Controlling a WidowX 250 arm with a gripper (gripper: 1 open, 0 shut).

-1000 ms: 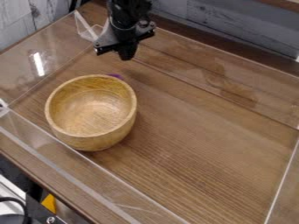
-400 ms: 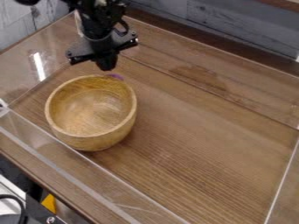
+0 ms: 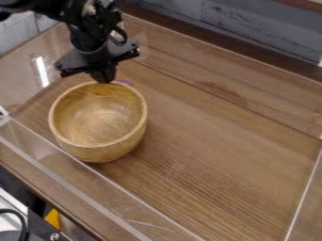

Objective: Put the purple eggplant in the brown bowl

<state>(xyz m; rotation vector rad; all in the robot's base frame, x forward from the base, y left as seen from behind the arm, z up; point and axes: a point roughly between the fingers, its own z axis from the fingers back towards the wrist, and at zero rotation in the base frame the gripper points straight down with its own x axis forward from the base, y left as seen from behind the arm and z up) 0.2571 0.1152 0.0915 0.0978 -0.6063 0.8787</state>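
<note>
The brown bowl (image 3: 73, 135) is round, light wood with visible grain, and stands left of centre on the wooden table. It looks empty inside. A small sliver of the purple eggplant (image 3: 127, 83) shows on the table just behind the bowl's far rim; the rest of it is hidden by the rim. My black gripper (image 3: 104, 74) hangs over that far rim, a little left of the eggplant, pointing down. Its fingers are shut with nothing seen between them.
Clear plastic walls (image 3: 75, 184) fence the wooden table (image 3: 214, 132) at the front, left and right. A grey plank wall (image 3: 251, 19) stands behind. Yellow and black hardware (image 3: 51, 222) sits below the front left corner.
The gripper has moved left and toward the camera, from behind the bowl to over its far rim. The eggplant sliver and the bowl have stayed in place.
</note>
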